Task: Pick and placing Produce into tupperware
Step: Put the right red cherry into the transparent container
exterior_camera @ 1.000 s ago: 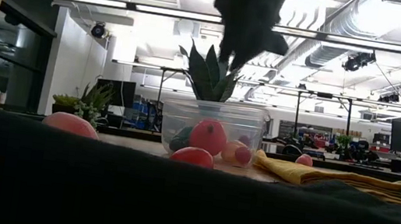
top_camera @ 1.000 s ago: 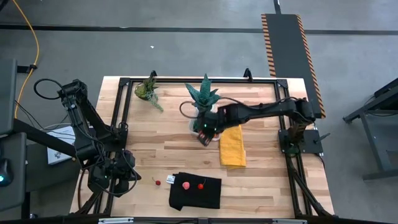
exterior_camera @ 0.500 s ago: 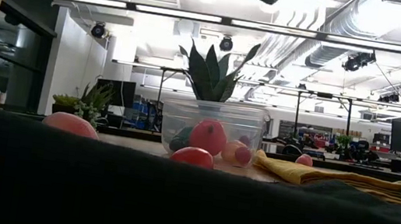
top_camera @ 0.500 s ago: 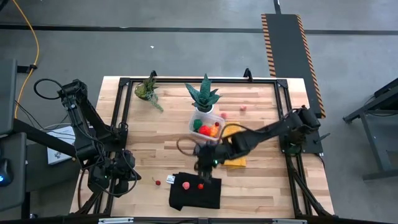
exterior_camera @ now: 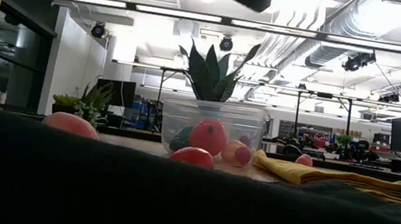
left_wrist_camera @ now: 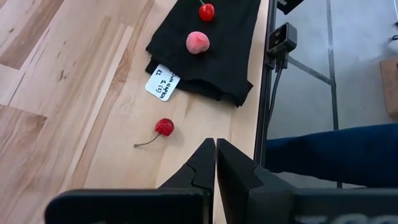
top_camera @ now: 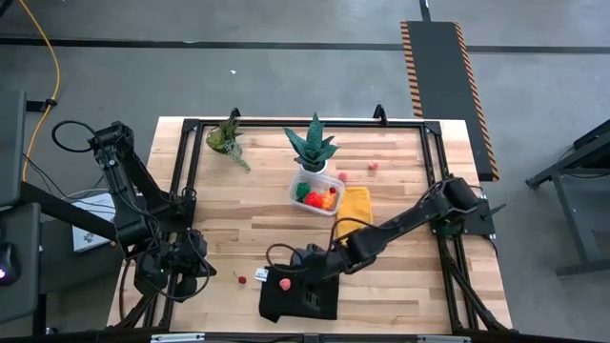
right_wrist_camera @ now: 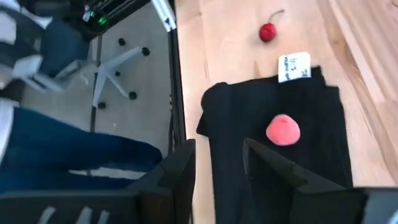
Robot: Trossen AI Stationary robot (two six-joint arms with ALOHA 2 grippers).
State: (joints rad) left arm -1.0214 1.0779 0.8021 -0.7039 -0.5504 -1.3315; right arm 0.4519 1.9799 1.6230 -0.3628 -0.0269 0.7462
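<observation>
High view shows the right gripper (top_camera: 307,264) reaching over the black folded cloth (top_camera: 300,293) at the desk's near edge, its fingers apart and empty, probably lined up for one of the toys lying there. On that cloth rest a round pink toy peach (top_camera: 284,283) and, I judge, a red cherry that the arm now covers from above; the left wrist view shows that small red toy cherry on the cloth (left_wrist_camera: 206,11). Just off the cloth, on bare wood towards the left arm, lies another red stemmed cherry (top_camera: 242,280) beside a white paper tag (top_camera: 260,274). The left gripper (left_wrist_camera: 215,163) waits at the near left corner, fingers pressed together, holding nothing.

Farther in, mid-desk, the clear rounded plastic tupperware box (top_camera: 317,192) already holds red, orange and green pieces, beside a yellow folded towel (top_camera: 355,210). Two small pink-red toys (top_camera: 358,170) sit beyond it. A spiky green potted plant (top_camera: 312,146) stands behind the box.
</observation>
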